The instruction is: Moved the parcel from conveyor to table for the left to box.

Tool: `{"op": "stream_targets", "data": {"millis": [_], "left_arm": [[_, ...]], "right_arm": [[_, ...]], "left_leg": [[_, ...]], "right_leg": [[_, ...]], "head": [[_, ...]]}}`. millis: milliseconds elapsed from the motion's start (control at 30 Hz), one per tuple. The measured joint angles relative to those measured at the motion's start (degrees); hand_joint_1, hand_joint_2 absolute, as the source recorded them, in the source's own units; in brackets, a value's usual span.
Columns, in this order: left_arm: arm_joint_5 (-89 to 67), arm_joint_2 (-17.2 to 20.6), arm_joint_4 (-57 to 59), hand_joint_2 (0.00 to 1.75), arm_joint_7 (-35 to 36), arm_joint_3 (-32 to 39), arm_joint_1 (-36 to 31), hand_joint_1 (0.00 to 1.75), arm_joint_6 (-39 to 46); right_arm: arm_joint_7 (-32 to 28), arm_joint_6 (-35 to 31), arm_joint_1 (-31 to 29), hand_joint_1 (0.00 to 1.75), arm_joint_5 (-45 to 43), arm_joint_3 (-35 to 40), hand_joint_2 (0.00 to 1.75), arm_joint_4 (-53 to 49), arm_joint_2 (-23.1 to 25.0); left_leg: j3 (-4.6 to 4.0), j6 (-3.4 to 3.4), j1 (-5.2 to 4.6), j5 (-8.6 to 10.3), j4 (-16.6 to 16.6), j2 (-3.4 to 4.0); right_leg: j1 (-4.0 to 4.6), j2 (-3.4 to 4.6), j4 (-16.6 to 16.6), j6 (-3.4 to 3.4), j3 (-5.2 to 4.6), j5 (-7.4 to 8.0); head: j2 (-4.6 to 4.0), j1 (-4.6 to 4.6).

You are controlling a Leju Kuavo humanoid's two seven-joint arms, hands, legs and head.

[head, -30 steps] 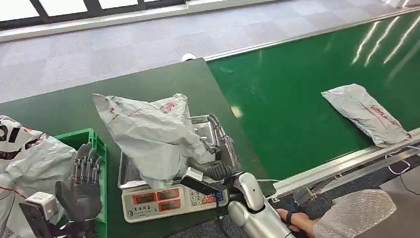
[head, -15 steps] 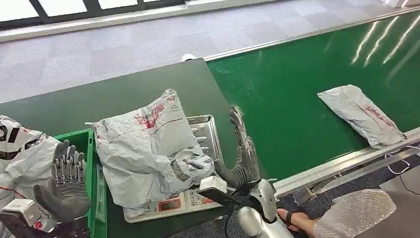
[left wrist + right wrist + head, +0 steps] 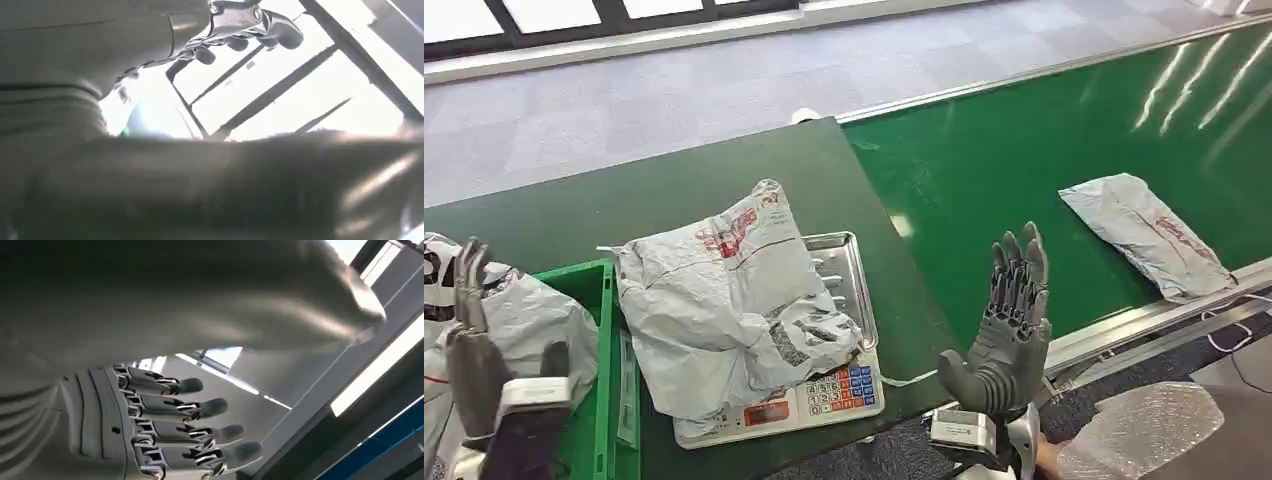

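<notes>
Released, parcel [image 3: 734, 310] with unreadable red print covers scale [image 3: 824, 395]; right hand [image 3: 1009, 335] and left hand [image 3: 479, 370] lifted, empty, fingers spread.

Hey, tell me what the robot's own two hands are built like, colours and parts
The right hand has a smooth grey palm, thick grey thumb and darker segmented fingers with metal links and rounded grey tips; a pale boxy module sits at its wrist. The left hand looks alike, dark grey with the same pale block.
</notes>
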Motion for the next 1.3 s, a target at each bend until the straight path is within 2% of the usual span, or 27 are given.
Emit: {"op": "stream_targets", "data": {"millis": [133,333,667,933,967,1000,1300], "left_arm": [[-7.9,3.7,7.8,1.75,2.0,-6.9,-5.8,0.00,-4.3],[-3.5,8.5,25.4,1.75,1.0,-19.4,-17.7,0.00,-17.1],[2.7,9.4,43.7,1.75,-1.5,-33.7,-27.1,0.00,-20.5],[3.1,9.3,47.2,1.75,-2.1,-37.0,-29.7,0.00,-21.0],[3.5,9.2,47.4,1.75,-2.2,-37.2,-30.0,0.09,-21.3],[3.6,9.2,47.8,1.75,-2.2,-37.7,-30.4,1.75,-21.5],[5.9,9.5,48.9,1.75,-3.3,-40.5,-32.0,1.75,-20.8]], "right_arm": [[-0.5,1.0,0.3,0.00,-0.6,-1.1,1.75,-1.0,0.0],[-0.7,1.7,1.2,0.00,-2.1,-2.8,1.75,-2.0,0.0],[-0.9,0.9,2.8,0.00,-3.5,-3.0,1.75,-2.3,0.0],[-0.8,0.8,2.9,0.00,-3.6,-3.0,1.75,-2.3,0.0],[-0.8,0.9,2.9,0.00,-3.7,-3.0,1.75,-2.3,0.0],[-0.7,0.9,2.9,0.00,-3.9,-3.0,1.75,-2.3,0.0],[-1.4,0.9,3.2,0.00,-5.0,-3.0,1.75,-2.3,0.0]], "left_leg": [[0.04,-0.05,-0.02,0.11,0.0,0.09],[0.03,-0.02,-0.02,0.22,0.0,0.15],[-0.01,-0.02,-0.02,0.20,0.0,0.15],[0.04,0.02,-0.02,0.22,0.0,0.12],[0.05,0.03,-0.02,0.23,0.0,0.12],[0.05,0.05,-0.02,0.27,0.0,0.12],[0.02,0.12,-0.02,0.52,0.0,0.02]], "right_leg": [[-0.01,0.06,0.0,-0.02,-0.05,0.17],[-0.01,0.12,0.0,-0.07,-0.04,0.27],[0.00,0.14,0.0,-0.07,-0.07,0.25],[-0.01,0.05,0.0,-0.01,0.09,0.24],[-0.01,0.05,0.0,-0.02,0.10,0.26],[-0.01,0.05,0.0,-0.02,0.10,0.30],[-0.01,-0.08,0.0,0.00,0.11,0.44]], "head": [[0.00,0.00],[0.00,-0.02],[-0.02,0.00],[0.00,0.00],[0.00,0.00],[0.00,0.00],[0.00,0.00]]}}
